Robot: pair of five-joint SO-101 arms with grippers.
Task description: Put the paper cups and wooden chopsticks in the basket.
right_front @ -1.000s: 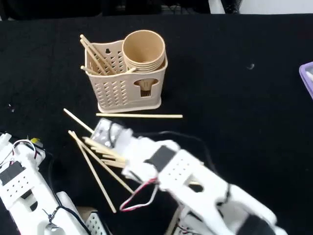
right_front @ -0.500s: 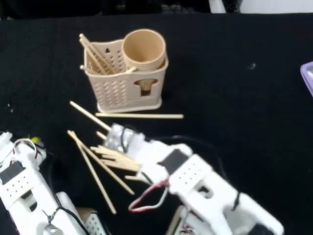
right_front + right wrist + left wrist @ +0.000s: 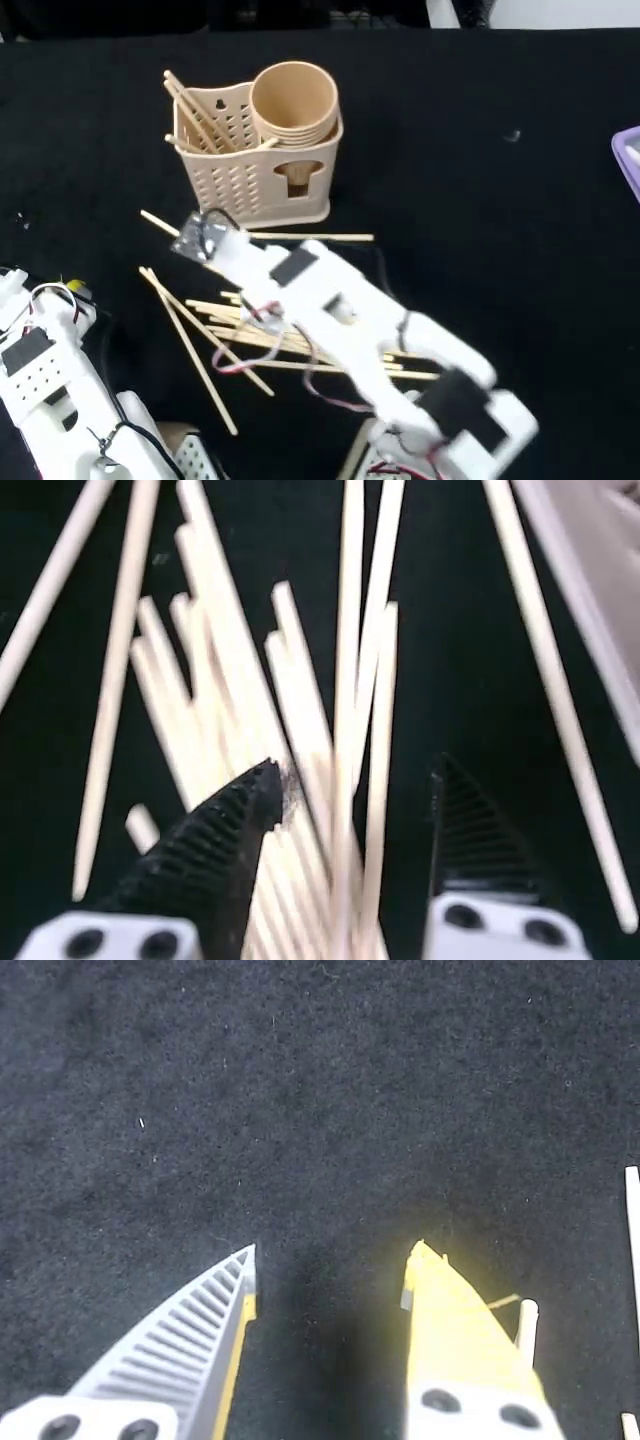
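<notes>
Right gripper: jaws apart, clamped on nothing. It is positioned low over the loose chopsticks, and several sticks of that heap run lengthwise through the gap between the jaws. Whether the jaw tips touch the sticks cannot be determined.

Left gripper: jaws apart, holding nothing, above a bare patch of the black table. One pale stick lies on the table near it.

Basket: upright on the table, with two compartments side by side.
- The stacked cups stand in one compartment and rise above the rim.
- The stored chopsticks lean in the other compartment, with their ends projecting past the rim.

Items outside the basket:
- The loose chopsticks lie fanned out in front of the basket, on the arms' side. The right arm covers part of the heap.
- A single chopstick lies flat just in front of the basket, parallel to its front wall.
- An angled chopstick lies near the basket's front corner on the stored-chopsticks side, emerging from beneath the right arm's end.

Left arm: well apart from the basket, in front of it, on the stored-chopsticks side.
</notes>
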